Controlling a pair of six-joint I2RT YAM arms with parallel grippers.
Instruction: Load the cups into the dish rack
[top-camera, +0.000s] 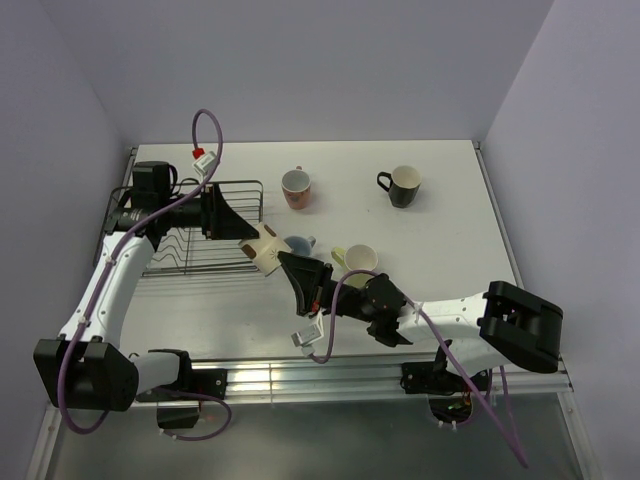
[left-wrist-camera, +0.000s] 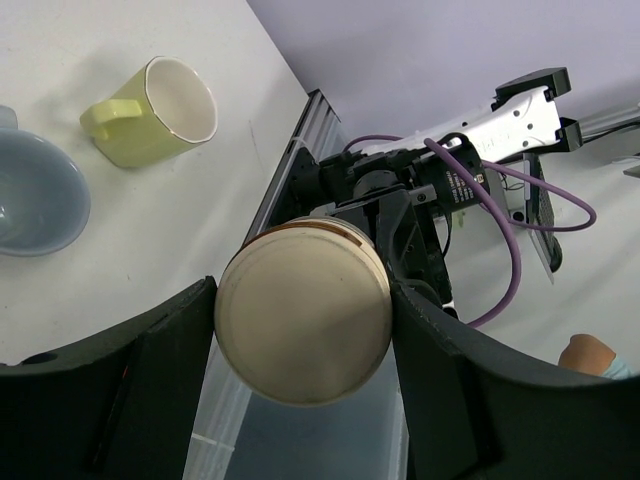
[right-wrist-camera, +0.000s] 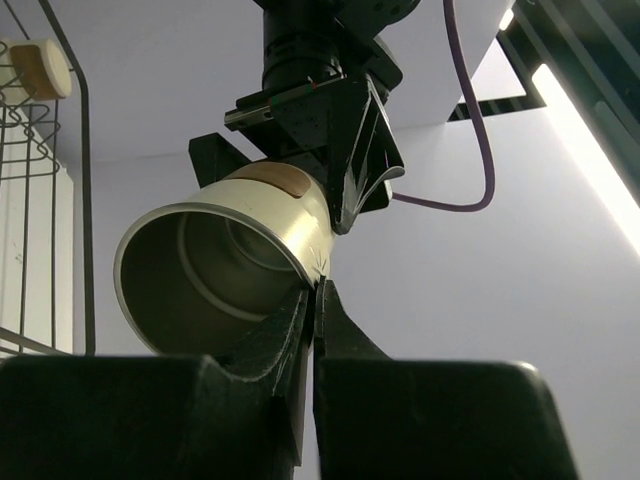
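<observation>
Right of the dish rack (top-camera: 190, 262) stand the blue mug (top-camera: 300, 243), closest, then the yellow mug (top-camera: 358, 258), pink cup (top-camera: 296, 187) and black mug (top-camera: 403, 185). Among the rack's wires shows a pale-bottomed cup (right-wrist-camera: 40, 68). The brown cup (top-camera: 266, 248) is in the air off the rack's right end, lying sideways, base toward the rack. The left gripper (top-camera: 250, 238) clasps its body, and the right gripper (right-wrist-camera: 316, 292) pinches its rim.

blue mug (left-wrist-camera: 35, 195) cropped left, dish rack (right-wrist-camera: 40, 200) cropped
</observation>
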